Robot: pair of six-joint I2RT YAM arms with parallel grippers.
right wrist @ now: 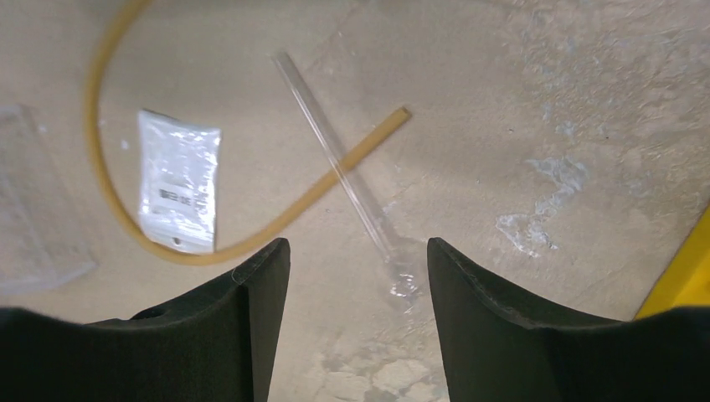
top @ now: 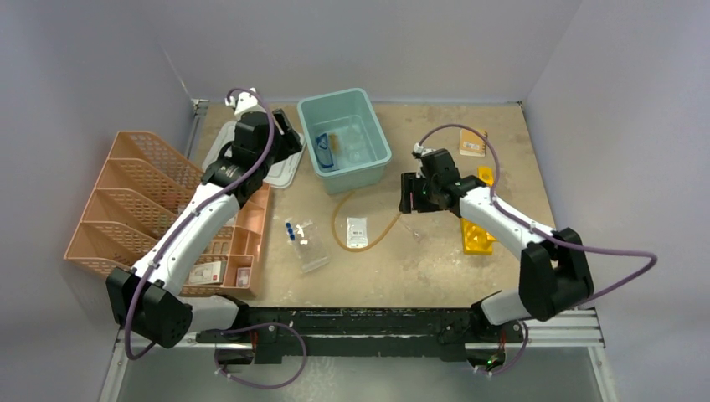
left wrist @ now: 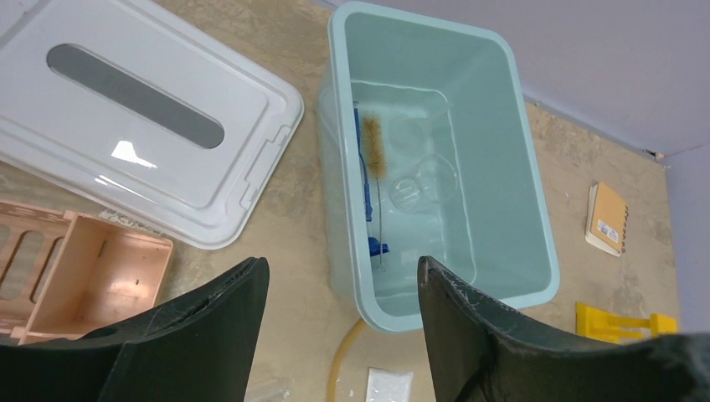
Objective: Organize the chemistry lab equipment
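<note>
A teal bin (top: 335, 96) at the back holds blue-framed safety glasses (top: 325, 152), a brown brush (left wrist: 373, 146) and a glass dish (left wrist: 435, 176). My left gripper (left wrist: 343, 264) hangs open and empty to the left of the bin. On the table lie amber rubber tubing (top: 334, 222), a white packet (top: 357, 232) and blue-capped tubes (top: 290, 229) by a clear bag. My right gripper (right wrist: 358, 244) is open and empty over the table (top: 409, 201). A thin glass rod (right wrist: 335, 159) crosses the tubing (right wrist: 385, 124) just ahead of it. The packet (right wrist: 177, 180) lies to the left.
The bin's white lid (left wrist: 142, 117) lies left of the bin. Peach organizer trays (top: 134, 201) stand at the left. A yellow rack (top: 477, 234) lies under the right arm. A brown notebook (top: 473, 142) sits at the back right.
</note>
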